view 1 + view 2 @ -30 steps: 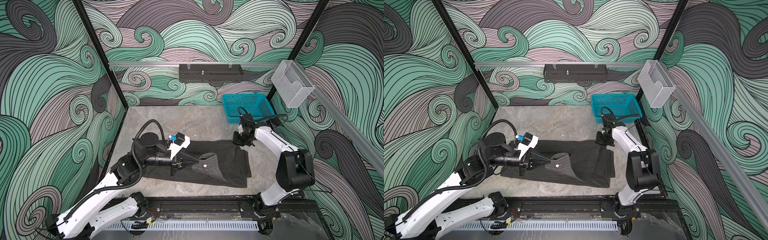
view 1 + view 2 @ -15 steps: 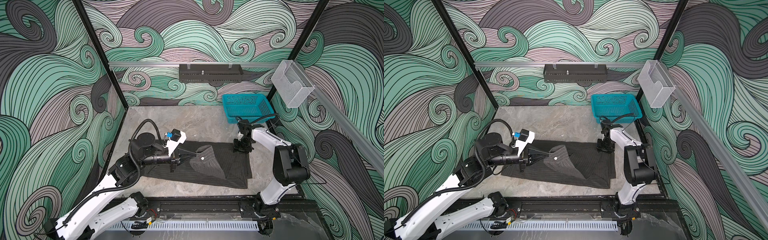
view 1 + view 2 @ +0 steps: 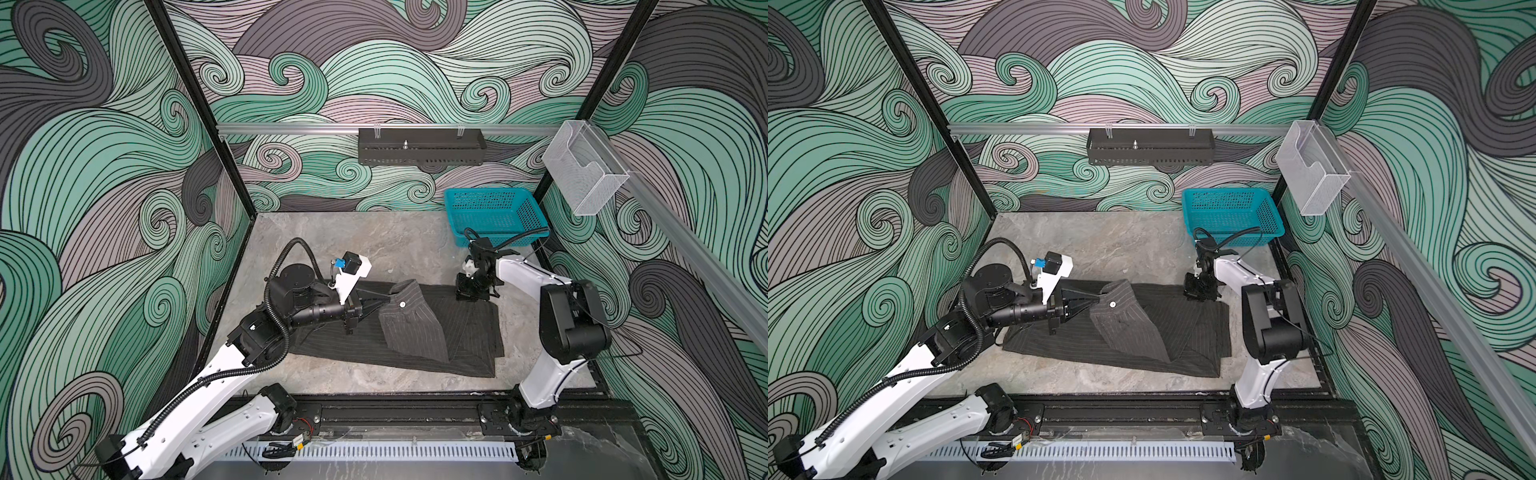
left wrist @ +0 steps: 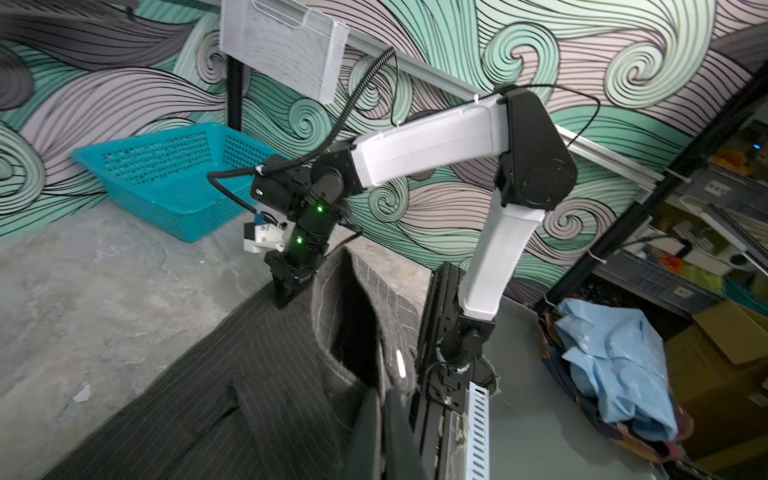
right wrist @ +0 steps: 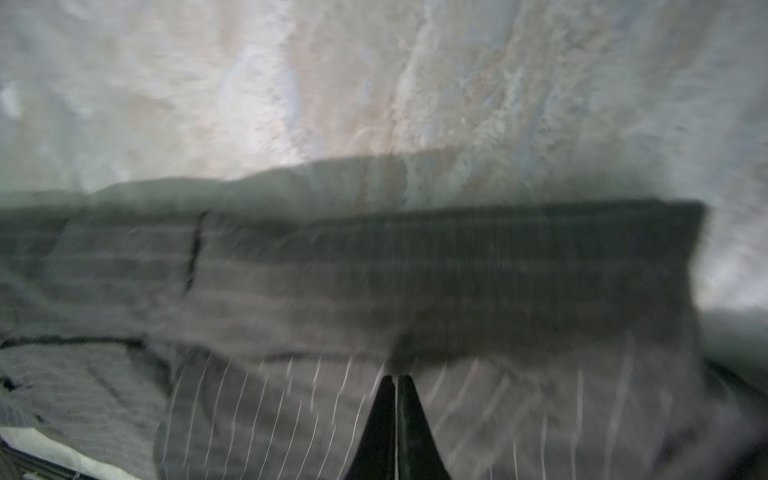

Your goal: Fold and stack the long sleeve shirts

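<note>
Shirt (image 3: 469,328) spread on table (image 3: 353,245), front-centre. Cuff (image 3: 401,297) pinched tight in left gripper (image 3: 388,296), lifted. Right gripper (image 3: 471,297) closed at far hem (image 3: 440,287); hold unclear. Carry sleeve (image 3: 415,332) across evenly, lay flat, no bunching.

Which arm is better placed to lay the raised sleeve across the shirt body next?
Left. The left hand is shut on the sleeve cuff, lifted above the shirt body. The right hand is shut, tip down at the shirt's far edge, away from the sleeve.
</note>
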Controlling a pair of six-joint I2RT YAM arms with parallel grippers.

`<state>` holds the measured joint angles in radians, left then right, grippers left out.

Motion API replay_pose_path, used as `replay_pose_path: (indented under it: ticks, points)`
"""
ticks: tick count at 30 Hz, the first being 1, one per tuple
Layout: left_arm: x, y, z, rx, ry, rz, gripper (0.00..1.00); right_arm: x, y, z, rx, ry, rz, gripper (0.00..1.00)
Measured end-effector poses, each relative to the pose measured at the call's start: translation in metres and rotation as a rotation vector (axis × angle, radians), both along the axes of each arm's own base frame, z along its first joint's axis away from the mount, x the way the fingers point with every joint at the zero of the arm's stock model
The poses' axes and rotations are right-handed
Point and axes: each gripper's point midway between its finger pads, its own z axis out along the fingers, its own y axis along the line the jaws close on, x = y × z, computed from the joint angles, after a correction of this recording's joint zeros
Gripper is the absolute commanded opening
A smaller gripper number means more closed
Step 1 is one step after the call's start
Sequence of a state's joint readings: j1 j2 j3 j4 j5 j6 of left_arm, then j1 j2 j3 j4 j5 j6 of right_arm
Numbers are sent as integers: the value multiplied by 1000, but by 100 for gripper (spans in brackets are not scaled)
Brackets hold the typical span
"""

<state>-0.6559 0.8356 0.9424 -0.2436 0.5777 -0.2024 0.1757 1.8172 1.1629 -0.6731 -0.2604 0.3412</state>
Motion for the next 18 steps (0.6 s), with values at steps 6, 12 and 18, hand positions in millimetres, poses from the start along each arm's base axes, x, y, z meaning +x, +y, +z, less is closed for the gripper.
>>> replay_pose_path:
  ticks: [6, 12, 18]
  points:
    - [42, 27, -28, 8, 79, 197, 0, 11, -8, -19, 0, 3, -37, 4]
    - [79, 66, -66, 42, 170, 438, 0, 11, -12, -20, -22, 1, -47, 4]
    - [111, 125, -106, 84, 243, 752, 0, 11, -16, -20, -50, 2, -60, 4]
